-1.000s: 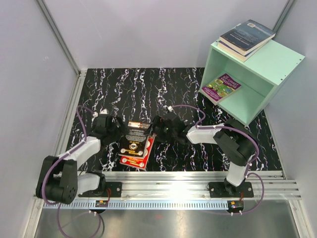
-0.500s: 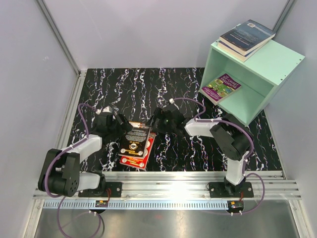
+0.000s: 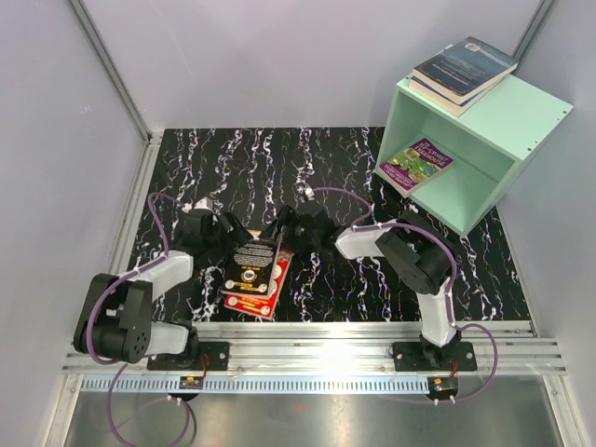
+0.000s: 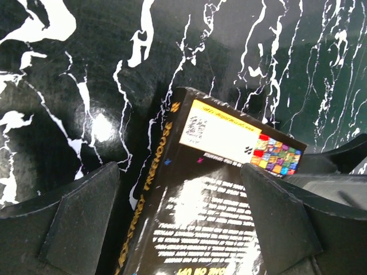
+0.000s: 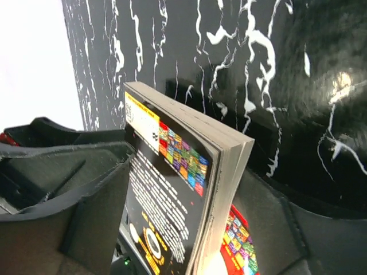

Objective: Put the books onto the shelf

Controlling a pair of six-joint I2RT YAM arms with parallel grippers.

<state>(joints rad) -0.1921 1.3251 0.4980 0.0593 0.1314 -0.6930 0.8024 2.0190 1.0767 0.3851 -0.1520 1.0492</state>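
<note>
Three books (image 3: 463, 67) were on the mint-green wooden shelf (image 3: 526, 114); my left fingers (image 4: 80, 217) gaped around the black gold-emblemed paperback (image 4: 212, 212) atop the red paperback (image 3: 251, 300), my right fingers' (image 5: 86, 189) hold unclear.

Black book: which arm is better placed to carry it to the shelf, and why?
Probably right. The right gripper, open, straddles the black book's edge, and that arm is bolted on the shelf's side. The left gripper flanks it too, from farther away.
</note>
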